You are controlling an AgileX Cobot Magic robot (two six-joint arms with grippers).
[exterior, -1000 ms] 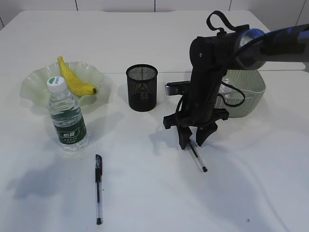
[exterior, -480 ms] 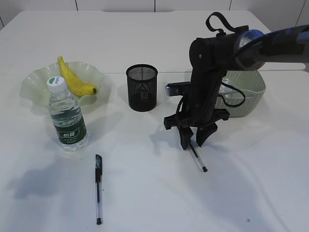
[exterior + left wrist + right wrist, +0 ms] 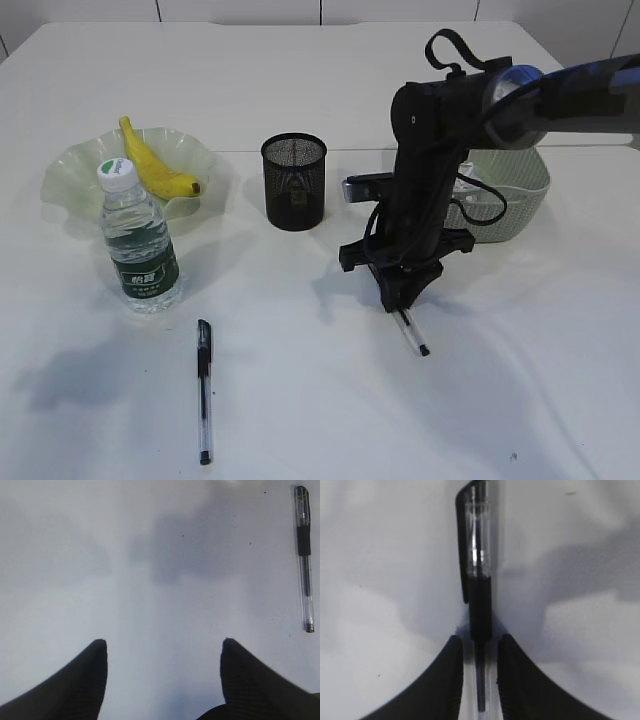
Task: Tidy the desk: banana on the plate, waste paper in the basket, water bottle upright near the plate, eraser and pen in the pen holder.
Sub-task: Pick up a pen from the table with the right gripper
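Our right hand (image 3: 403, 297) is down on the surface (image 3: 300, 400) with its two fingers (image 3: 447, 680) pinched in narrow on either side of a clear pen (image 3: 479, 580). From the right wrist view the barrel sits right between them and looks squeezed, with the black cap end poking out past the fingertips. In the exterior view the other end of that pen (image 3: 412, 335) sticks out below the hand, lying on the surface.

Our left hand (image 3: 162, 677) is spread wide with nothing between its fingers, hanging over bare surface. A second pen (image 3: 303, 555) lies off to its right, well apart from it. The same pen (image 3: 203, 390) shows up front left in the exterior view.

Going outward from the right hand: the pen holder (image 3: 294, 181) stands upright a bit to the left, and the basket (image 3: 515, 190) sits just behind the arm on the right. Further left, the water bottle (image 3: 138, 240) stands upright just in front of the plate (image 3: 75, 175), and the banana (image 3: 155, 162) is lying on the plate.

We can't make out what's in the basket or the pen holder.
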